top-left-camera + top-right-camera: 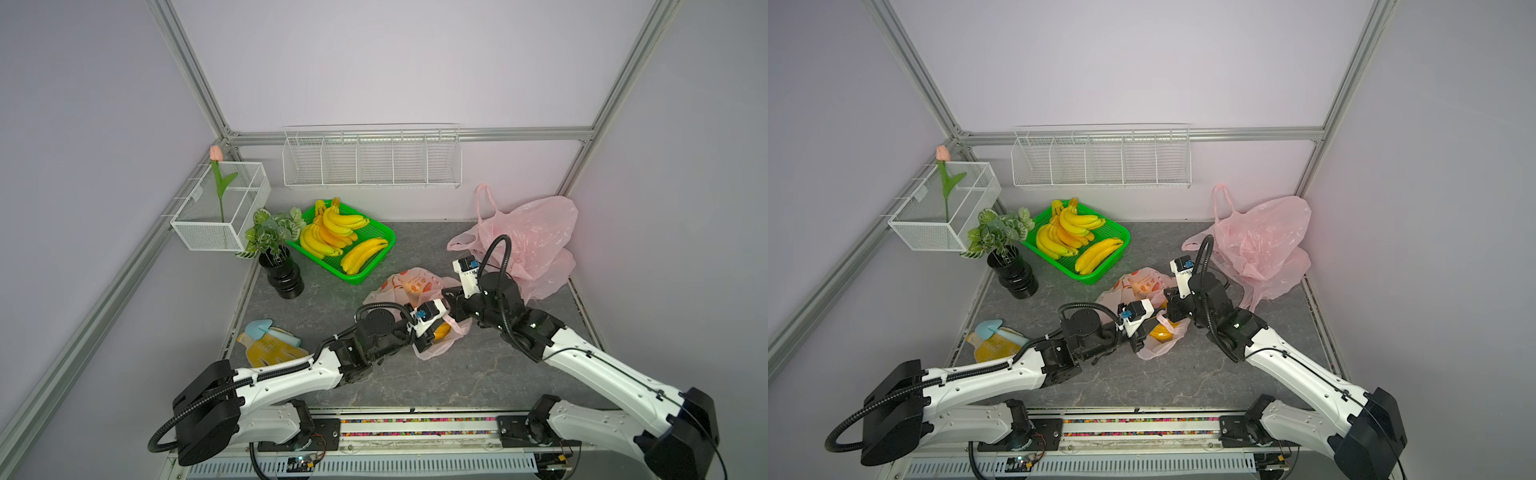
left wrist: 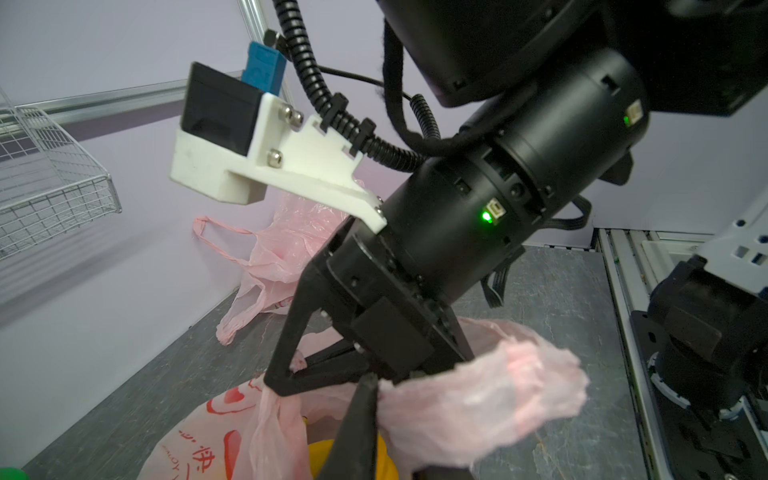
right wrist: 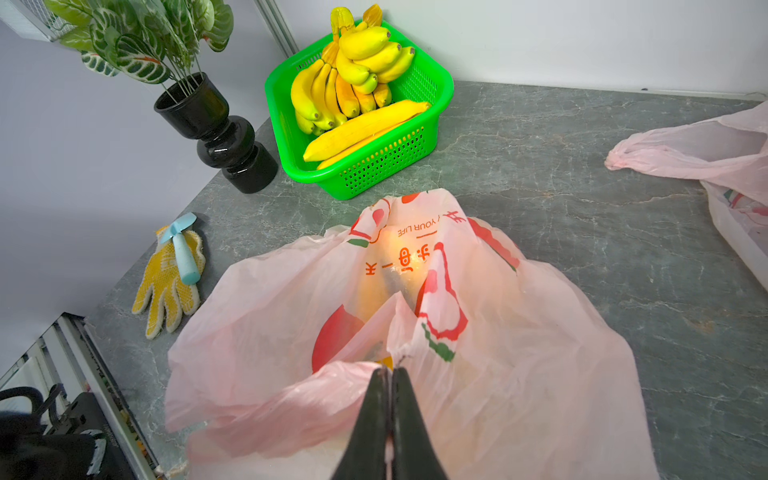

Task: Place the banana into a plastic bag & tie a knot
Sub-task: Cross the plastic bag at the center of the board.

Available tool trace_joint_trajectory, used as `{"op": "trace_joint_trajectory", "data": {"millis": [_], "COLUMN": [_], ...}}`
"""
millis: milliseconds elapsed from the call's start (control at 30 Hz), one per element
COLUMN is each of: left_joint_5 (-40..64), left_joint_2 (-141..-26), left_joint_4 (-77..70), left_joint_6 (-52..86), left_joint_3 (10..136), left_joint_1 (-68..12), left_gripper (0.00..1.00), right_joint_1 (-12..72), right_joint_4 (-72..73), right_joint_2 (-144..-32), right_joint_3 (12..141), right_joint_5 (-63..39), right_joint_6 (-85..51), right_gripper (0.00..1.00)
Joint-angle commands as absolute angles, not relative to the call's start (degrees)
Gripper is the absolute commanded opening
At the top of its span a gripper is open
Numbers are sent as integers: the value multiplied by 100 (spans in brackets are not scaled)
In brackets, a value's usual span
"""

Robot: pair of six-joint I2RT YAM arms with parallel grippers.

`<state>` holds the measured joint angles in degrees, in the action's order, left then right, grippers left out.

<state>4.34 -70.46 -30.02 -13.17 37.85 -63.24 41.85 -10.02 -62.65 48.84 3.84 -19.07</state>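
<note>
Pink plastic bag (image 1: 409,286) lies near centre, banana (image 1: 441,331) already inside; left gripper (image 2: 368,380) and right gripper (image 3: 390,372) are each clamped on a handle (image 2: 478,399), gathering the mouth so the handles can be knotted.

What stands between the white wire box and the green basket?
A leafy plant in a black vase, between the box and the basket, shown in both top views.

pale lilac walls (image 1: 374,62) meet at aluminium frame posts (image 1: 198,79). a white wire rack (image 1: 372,166) hangs on the back wall, a wire basket (image 1: 220,232) on the side one. grey marbled tabletop (image 1: 436,374) below, under soft, even light.
</note>
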Motion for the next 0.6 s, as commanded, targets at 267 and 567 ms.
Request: {"op": "trace_joint_trajectory", "data": {"millis": [267,567], "left_joint_5": [-640,-627], "left_joint_2": [-7067,-6917], "left_joint_4": [-2869,-2495], "left_joint_6": [-1012,-608], "left_joint_3": [3700,3805], "left_joint_1": [-6292,-5656], "left_gripper": [0,0], "right_joint_1": [4219,4259], "right_joint_4": [-1136,-1037], "right_joint_2": [-5849,-5439], "right_joint_3": [5001,4974], "right_joint_5": [401,50], "right_joint_6": [-1720,-1414], "right_gripper": [7,7]}}
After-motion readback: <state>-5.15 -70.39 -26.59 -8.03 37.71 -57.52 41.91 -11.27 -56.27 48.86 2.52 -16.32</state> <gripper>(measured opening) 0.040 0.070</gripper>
